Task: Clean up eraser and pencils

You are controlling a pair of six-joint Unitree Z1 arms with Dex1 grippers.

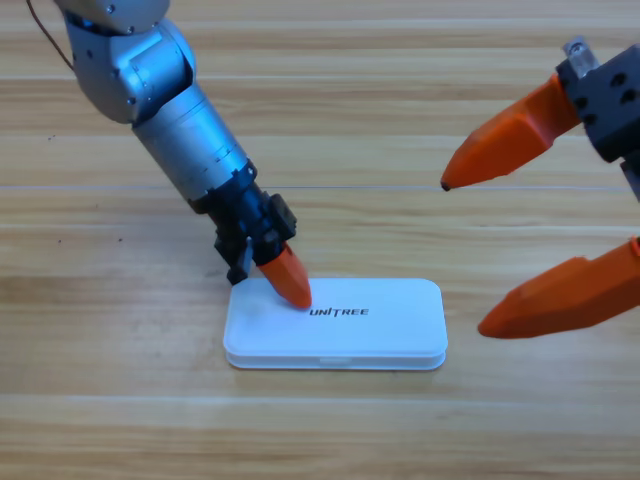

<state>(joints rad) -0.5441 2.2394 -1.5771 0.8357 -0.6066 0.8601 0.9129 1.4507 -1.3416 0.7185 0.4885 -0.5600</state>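
Note:
The white case (385, 338) printed UNITREE lies flat in the lower middle of the table with its lid down. My left gripper (293, 287) points down, and its orange tip rests on the lid's left part. Its jaws are together, with nothing between them. My right gripper (463, 258) waits at the right edge, large in the picture, with its jaws spread wide and nothing in them. The eraser and the pencils are hidden from view.
The wooden table (100, 400) stretches around the case on all sides. The left arm's grey body (170, 110) slants in from the upper left corner.

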